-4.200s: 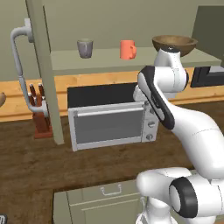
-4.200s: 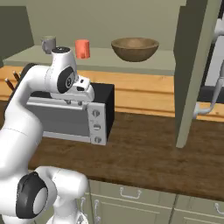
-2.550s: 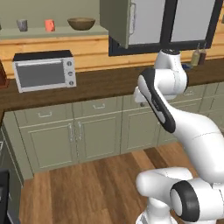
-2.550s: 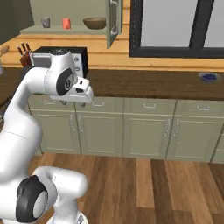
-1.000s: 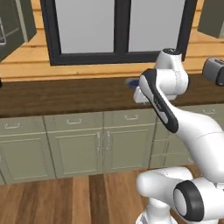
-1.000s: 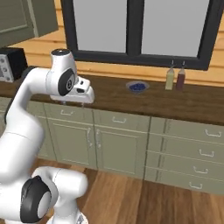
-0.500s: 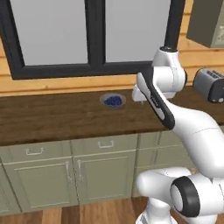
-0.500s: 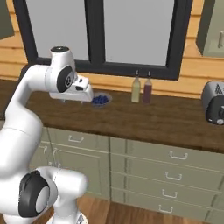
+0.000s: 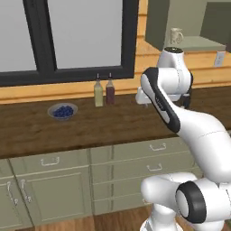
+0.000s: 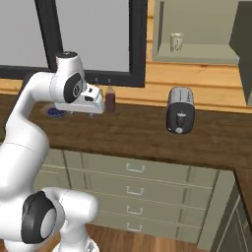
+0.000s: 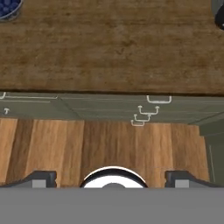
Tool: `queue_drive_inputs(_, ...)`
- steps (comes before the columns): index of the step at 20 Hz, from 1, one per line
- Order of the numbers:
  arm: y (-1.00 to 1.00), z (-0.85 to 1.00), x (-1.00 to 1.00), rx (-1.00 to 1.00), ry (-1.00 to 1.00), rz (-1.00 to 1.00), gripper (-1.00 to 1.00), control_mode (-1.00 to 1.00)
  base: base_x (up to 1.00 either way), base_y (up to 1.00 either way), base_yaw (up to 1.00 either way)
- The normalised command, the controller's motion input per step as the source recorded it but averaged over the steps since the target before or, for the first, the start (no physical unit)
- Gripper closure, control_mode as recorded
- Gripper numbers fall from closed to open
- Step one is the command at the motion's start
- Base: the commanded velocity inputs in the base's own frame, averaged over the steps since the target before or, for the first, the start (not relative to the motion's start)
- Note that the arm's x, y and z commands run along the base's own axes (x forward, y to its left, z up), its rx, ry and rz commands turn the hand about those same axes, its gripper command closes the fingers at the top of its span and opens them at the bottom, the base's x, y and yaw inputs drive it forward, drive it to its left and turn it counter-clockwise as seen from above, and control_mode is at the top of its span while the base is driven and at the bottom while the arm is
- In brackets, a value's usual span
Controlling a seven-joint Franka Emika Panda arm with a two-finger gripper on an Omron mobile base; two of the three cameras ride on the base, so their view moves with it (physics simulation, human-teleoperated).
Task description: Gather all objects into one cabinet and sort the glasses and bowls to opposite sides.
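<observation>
Carrying nothing, the gripper (image 11: 112,177) hung with its jaws spread wide, and its fingertips (image 11: 40,178) stood far apart at the bottom of the hand view, which looked straight down on the wooden counter (image 11: 109,48) and the drawer fronts (image 11: 148,109) below it. The arm (image 9: 167,90) was folded close to the body and well short of the counter's far edge, which I took for a travelling pose rather than a reach. The cream mug (image 10: 176,42) stood upright and alone on the shelf of an open wall cabinet (image 10: 197,51), above and behind the dark toaster (image 10: 180,110); from the left base view the same mug (image 9: 176,36) sat above the arm's top joint. I judged the mug the likely next pick, since it stood apart from the rest of the tableware. The blue bowl of berries (image 9: 62,111) and two bottles (image 9: 103,90) on the counter seemed no part of the job.
</observation>
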Motion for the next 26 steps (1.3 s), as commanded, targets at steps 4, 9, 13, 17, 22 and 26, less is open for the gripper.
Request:
queue_drive_inputs(4,0.0,0.0,0.0,0.0,0.0,0.0,-1.0,1.0,0.49,-1.0,-0.05)
queue_drive_inputs(9,0.0,0.0,0.0,0.0,0.0,0.0,-1.0,1.0,0.74,-0.73,0.0)
queue_drive_inputs(13,0.0,0.0,0.0,0.0,0.0,0.0,-1.0,1.0,1.0,-0.29,0.0)
queue_drive_inputs(17,0.0,0.0,0.0,0.0,0.0,0.0,-1.0,1.0,1.0,-0.23,0.0)
queue_drive_inputs(22,0.0,0.0,0.0,0.0,0.0,0.0,-1.0,1.0,0.94,-0.23,0.0)
queue_drive_inputs(26,0.0,0.0,0.0,0.0,0.0,0.0,-1.0,1.0,0.09,-0.02,0.0)
